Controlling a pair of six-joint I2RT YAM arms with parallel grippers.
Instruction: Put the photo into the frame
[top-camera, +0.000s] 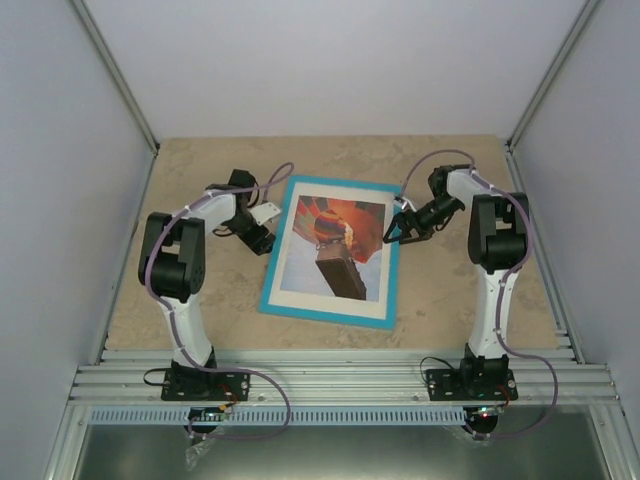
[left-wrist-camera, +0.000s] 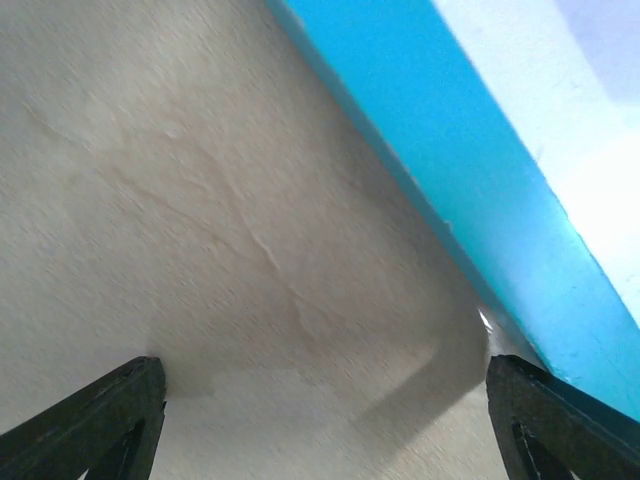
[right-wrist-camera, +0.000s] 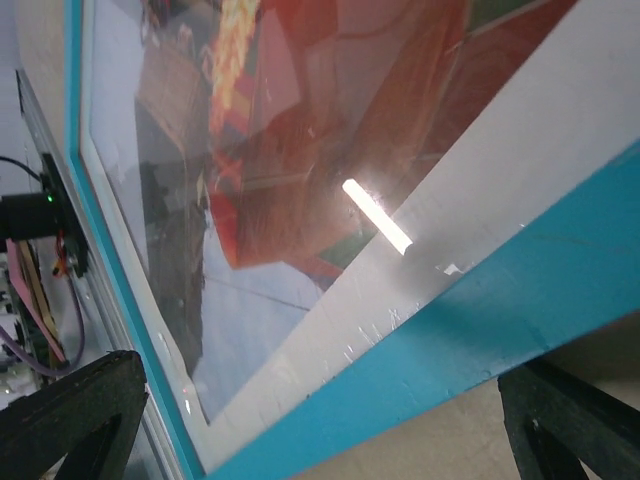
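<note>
**Balloon photo sitting in the frame, both claws open**

The photo (top-camera: 335, 245) lies under the clear pane, face up, with a white mat (top-camera: 325, 302) bordering it. You can see the balloon and basket fine, though the right wrist view has glare on the glass. The frame (top-camera: 340, 184) lies flat, turquoise side up, mid-worktop (top-camera: 450, 290) and a bit askew. The left claw (top-camera: 268, 243) sits low just beside the frame's left rim, fingers spread wide, with nothing but bare worktop between them. The right claw (top-camera: 392, 235) is at the frame's right edge near the far corner, also spread wide and gripping nothing, with the rim right in front of it.
</note>
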